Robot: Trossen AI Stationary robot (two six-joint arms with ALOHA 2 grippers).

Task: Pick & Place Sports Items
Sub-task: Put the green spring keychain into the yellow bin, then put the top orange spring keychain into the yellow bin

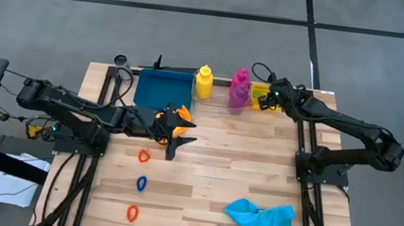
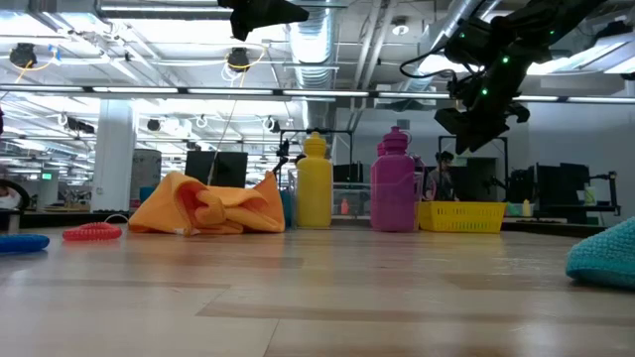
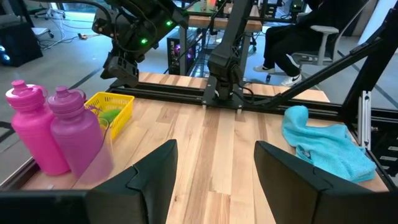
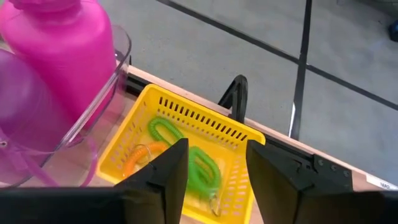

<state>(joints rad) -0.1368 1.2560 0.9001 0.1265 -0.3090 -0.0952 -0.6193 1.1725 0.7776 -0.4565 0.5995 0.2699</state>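
Rings (image 4: 186, 158) sit in the yellow bin (image 4: 245, 134) under my right end effector (image 4: 214, 171), fingers apart and empty, so lifting carelessly could clip the magenta bottle (image 4: 62, 50) beside it.

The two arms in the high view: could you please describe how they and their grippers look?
Both arms are dark, jointed and slim. The left gripper and right gripper each end in two black, wedge-shaped fingers. Small green lights glow near the right wrist, and black cables trail at the bases.
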